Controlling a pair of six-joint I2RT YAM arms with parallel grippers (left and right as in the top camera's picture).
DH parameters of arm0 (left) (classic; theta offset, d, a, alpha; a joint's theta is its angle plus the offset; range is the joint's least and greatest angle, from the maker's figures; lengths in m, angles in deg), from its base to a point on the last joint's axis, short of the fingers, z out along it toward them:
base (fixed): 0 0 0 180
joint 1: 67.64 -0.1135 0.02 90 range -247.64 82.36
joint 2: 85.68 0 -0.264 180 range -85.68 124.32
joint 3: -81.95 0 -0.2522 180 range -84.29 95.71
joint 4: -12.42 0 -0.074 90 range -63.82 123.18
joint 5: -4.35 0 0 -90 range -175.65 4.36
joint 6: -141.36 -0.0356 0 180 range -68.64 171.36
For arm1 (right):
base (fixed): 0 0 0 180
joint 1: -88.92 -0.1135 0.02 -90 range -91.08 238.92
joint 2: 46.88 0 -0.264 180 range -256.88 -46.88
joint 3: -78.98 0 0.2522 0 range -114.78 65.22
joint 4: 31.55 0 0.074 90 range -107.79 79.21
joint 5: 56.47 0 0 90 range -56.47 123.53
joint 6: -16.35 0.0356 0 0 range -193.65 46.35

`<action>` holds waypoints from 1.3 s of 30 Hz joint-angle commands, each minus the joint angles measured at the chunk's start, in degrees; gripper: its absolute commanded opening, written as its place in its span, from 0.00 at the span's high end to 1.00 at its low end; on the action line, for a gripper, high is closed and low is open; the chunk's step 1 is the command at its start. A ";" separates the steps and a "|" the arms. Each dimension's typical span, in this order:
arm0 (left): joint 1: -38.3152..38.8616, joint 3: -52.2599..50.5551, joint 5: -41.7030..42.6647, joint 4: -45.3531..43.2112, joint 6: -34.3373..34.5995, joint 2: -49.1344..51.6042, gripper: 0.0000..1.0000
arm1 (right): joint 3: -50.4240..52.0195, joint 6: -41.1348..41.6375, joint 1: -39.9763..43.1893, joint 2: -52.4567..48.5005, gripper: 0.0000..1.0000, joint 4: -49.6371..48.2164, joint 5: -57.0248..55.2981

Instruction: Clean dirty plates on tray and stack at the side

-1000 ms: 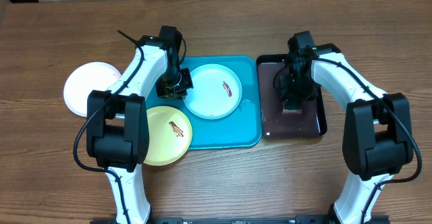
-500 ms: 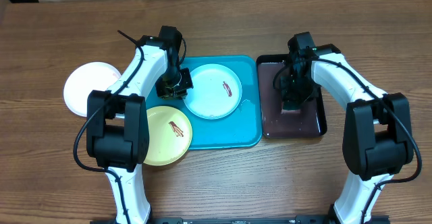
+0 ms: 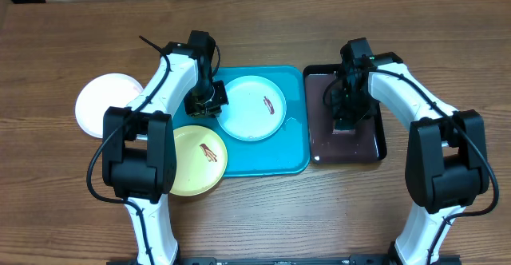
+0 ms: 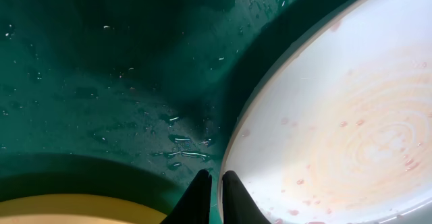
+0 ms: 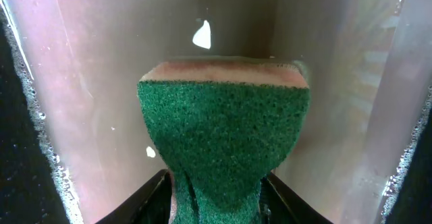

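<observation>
On the turquoise tray (image 3: pixel 291 149) lies a mint-cyan plate (image 3: pixel 254 107) with a brown smear. My left gripper (image 3: pixel 206 101) is at the plate's left edge. In the left wrist view that gripper (image 4: pixel 216 197) is shut on the rim of the plate (image 4: pixel 337 129), whose wet face shows reddish specks. A yellow-green plate (image 3: pixel 198 160) with a smear overlaps the tray's front left corner. A white plate (image 3: pixel 108 104) rests on the table to the left. My right gripper (image 3: pixel 347 120) is low in the black tray (image 3: pixel 375 149), shut on a green sponge (image 5: pixel 223 123).
The black tray's floor (image 5: pixel 101 82) holds brownish water with foam along its walls. The yellow-green plate (image 4: pixel 67 212) lies just beside my left fingers. The wet turquoise tray floor (image 4: pixel 101 82) stretches away to the left of the held plate.
The right gripper has squeezed the sponge slightly tighter, staying in the black tray. The left arm and the plates have not moved.
</observation>
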 commanded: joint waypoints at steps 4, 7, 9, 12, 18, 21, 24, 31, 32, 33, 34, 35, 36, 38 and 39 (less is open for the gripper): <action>0.17 -0.42 -0.57 0.00 0.59 -0.04 0.90 | 0.83 0.17 -0.02 1.27 0.89 -1.09 0.33; 0.17 -0.42 -0.57 0.00 0.57 -0.04 0.89 | -1.49 0.17 -0.02 1.77 0.96 0.31 0.35; 0.17 -0.42 -0.57 0.02 0.57 -0.04 0.89 | -4.20 0.13 -0.04 2.75 0.96 2.51 0.35; 0.17 -0.42 -0.57 0.00 0.59 -0.04 0.89 | -7.78 -0.07 -0.02 5.07 0.96 5.60 0.31; 0.17 -0.42 -0.83 -0.46 0.59 -0.04 0.82 | -9.22 -0.07 -0.04 10.36 0.96 8.92 0.31; 0.17 -0.42 -0.85 -1.57 0.59 -0.04 0.75 | -9.18 -0.07 -0.02 10.43 0.96 9.77 0.28; 0.17 -0.42 -1.05 -2.78 0.57 -0.04 0.72 | -9.11 -0.07 -0.02 10.23 0.96 9.90 0.31; 0.17 -0.61 -2.49 -3.32 0.59 -0.04 0.88 | -9.11 -0.07 -0.02 10.23 0.96 10.58 0.31; 0.17 -0.61 -2.49 -3.39 0.59 -0.04 0.91 | -9.11 -0.07 -0.02 10.23 0.96 10.56 0.31; 0.17 -0.61 -2.32 -3.48 0.59 -0.04 0.92 | -9.11 -0.07 -0.02 10.23 0.96 10.56 0.28; 0.17 -0.61 -2.27 -3.48 0.59 -0.04 0.92 | -9.11 -0.07 -0.02 10.23 0.96 10.58 0.31; 0.17 -0.61 -2.27 -3.48 0.59 -0.04 0.93 | -9.11 -0.04 -0.02 10.23 0.96 10.67 0.33; 0.17 -0.61 -2.27 -3.43 0.59 -0.04 0.94 | -9.11 -0.02 -0.02 10.23 0.96 10.80 0.35; 0.17 -0.61 -2.27 -3.19 0.59 -0.04 0.94 | -9.11 0.00 -0.04 10.23 0.96 11.26 0.35; 0.17 -0.61 -2.27 -2.99 0.59 -0.04 0.91 | -9.11 0.00 -0.04 10.23 0.96 11.52 0.35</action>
